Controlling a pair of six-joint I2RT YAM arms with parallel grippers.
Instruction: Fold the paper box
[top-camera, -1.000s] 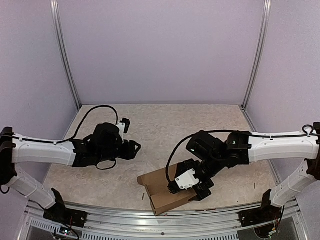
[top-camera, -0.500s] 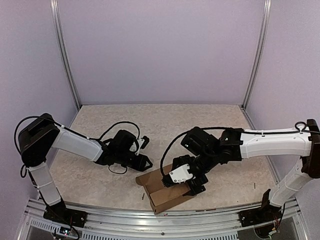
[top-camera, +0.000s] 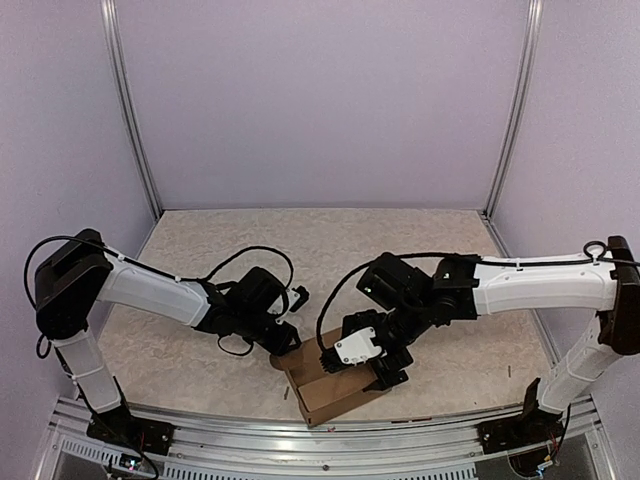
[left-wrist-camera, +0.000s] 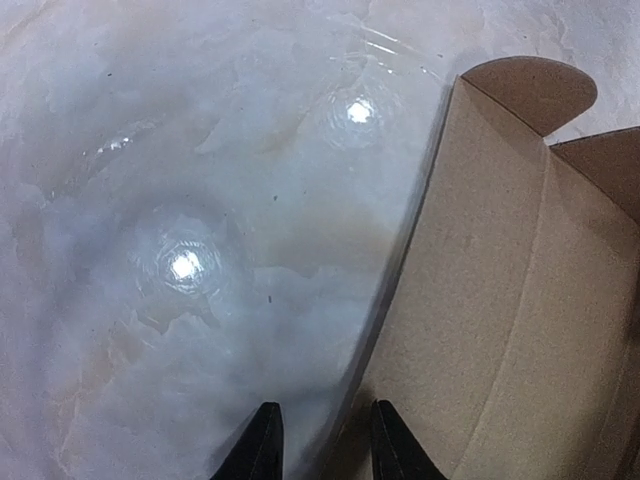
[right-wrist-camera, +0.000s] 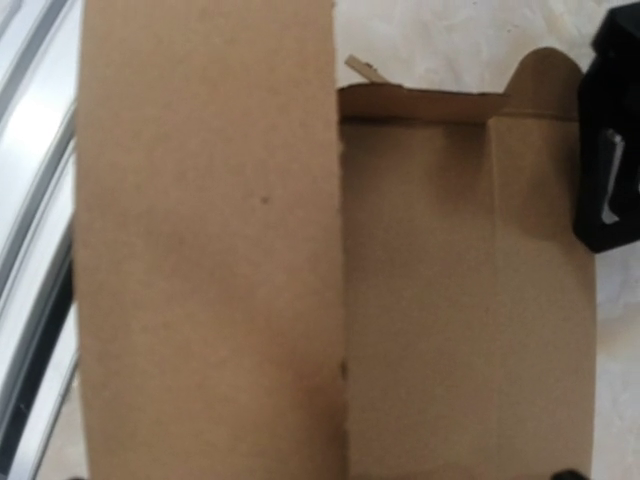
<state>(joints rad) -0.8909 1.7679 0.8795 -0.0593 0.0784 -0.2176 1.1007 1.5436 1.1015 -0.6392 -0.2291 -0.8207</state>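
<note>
The paper box is brown cardboard, lying partly folded near the table's front edge. My left gripper is low at its left side. In the left wrist view the left gripper stands open a little: one fingertip is over the table, the other over the paper box, and the box's edge runs between them. A rounded tab sticks up at the far end. My right gripper hovers above the box, open wide. Cardboard fills its view, so its fingertips barely show.
An aluminium rail runs along the near table edge just in front of the box; it also shows in the right wrist view as the rail. Purple walls close in the back and both sides. The marbled tabletop stretches behind both arms.
My left arm has swung right and down to the box's left edge while its jaws narrowed. My right gripper has shifted slightly left above the box.
</note>
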